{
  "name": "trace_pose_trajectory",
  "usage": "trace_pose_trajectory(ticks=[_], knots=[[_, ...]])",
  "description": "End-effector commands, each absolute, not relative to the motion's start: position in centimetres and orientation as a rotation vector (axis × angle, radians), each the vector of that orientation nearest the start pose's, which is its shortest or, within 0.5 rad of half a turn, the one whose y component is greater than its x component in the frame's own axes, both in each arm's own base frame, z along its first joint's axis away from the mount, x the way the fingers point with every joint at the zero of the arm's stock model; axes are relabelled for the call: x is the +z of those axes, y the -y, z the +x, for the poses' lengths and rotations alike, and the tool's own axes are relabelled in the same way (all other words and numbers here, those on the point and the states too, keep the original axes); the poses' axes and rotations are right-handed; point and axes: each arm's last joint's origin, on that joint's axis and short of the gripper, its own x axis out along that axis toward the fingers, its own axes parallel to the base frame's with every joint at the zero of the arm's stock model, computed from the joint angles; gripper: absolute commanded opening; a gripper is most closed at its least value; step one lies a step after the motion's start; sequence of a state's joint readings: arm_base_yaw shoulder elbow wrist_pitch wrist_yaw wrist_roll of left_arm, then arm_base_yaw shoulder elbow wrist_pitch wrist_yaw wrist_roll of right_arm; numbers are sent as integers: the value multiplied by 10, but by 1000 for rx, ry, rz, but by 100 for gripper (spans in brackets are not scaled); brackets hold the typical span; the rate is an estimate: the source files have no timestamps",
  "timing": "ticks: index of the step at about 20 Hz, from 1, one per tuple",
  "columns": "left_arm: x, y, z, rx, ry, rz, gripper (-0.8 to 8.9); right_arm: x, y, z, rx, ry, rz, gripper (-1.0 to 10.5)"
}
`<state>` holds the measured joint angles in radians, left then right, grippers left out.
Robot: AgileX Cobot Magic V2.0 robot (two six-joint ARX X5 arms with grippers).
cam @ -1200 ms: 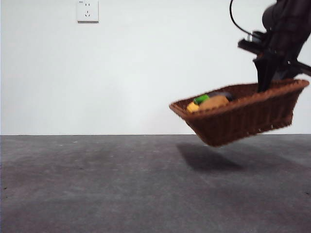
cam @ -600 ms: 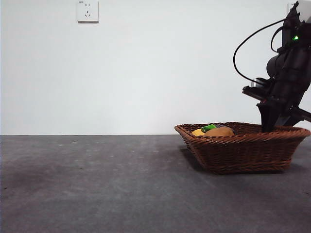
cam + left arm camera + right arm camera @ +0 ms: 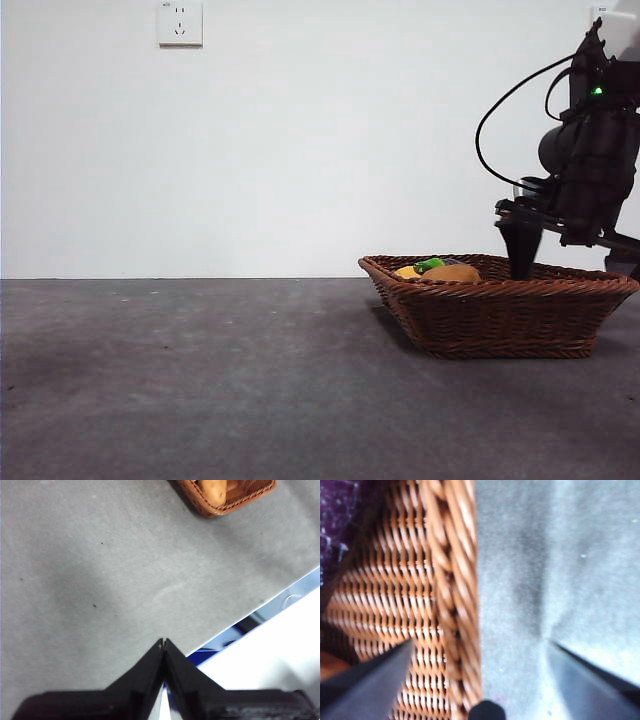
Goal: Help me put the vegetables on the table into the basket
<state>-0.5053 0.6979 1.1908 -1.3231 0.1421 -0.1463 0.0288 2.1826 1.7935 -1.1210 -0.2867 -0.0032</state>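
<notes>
Your right gripper has its jaws spread wide, one on each side of the basket rim, touching nothing. In the front view that arm comes down from two o'clock, with one dark finger dipping inside the rim. Your left gripper hangs over bare table, its jaws pressed together at the tips.

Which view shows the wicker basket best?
The front view: the whole wicker basket sits on the table, vegetables inside. The left wrist view catches only one corner; the right wrist view shows a blurred close-up of its braided rim.
</notes>
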Motion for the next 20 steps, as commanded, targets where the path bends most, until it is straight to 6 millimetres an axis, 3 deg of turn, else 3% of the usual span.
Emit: trace_pose_trajectory(ticks=[1, 4, 7, 9, 11, 14, 18, 20], knots=[[372, 35, 53, -545, -869, -61, -7, 214, -28, 420, 230, -1442, 167, 567], [373, 30, 45, -533, -847, -103, -7, 257, -39, 405, 223, -1332, 124, 563], [374, 26, 37, -540, -815, -110, -5, 311, -53, 376, 210, -1190, 55, 556], [374, 25, 35, -543, -804, -112, -5, 348, -62, 351, 247, -1085, 26, 368], [374, 24, 33, -546, -798, -113, -5, 382, -68, 322, 279, -978, 6, 0], [374, 23, 31, -574, -780, -82, -5, 427, -69, 271, 242, -824, -51, -11], [375, 23, 30, -590, -769, -60, -4, 453, -55, 207, 172, -808, -80, 1], [374, 24, 33, -588, -782, -58, -4, 456, -50, 191, 157, -833, -75, 1]])
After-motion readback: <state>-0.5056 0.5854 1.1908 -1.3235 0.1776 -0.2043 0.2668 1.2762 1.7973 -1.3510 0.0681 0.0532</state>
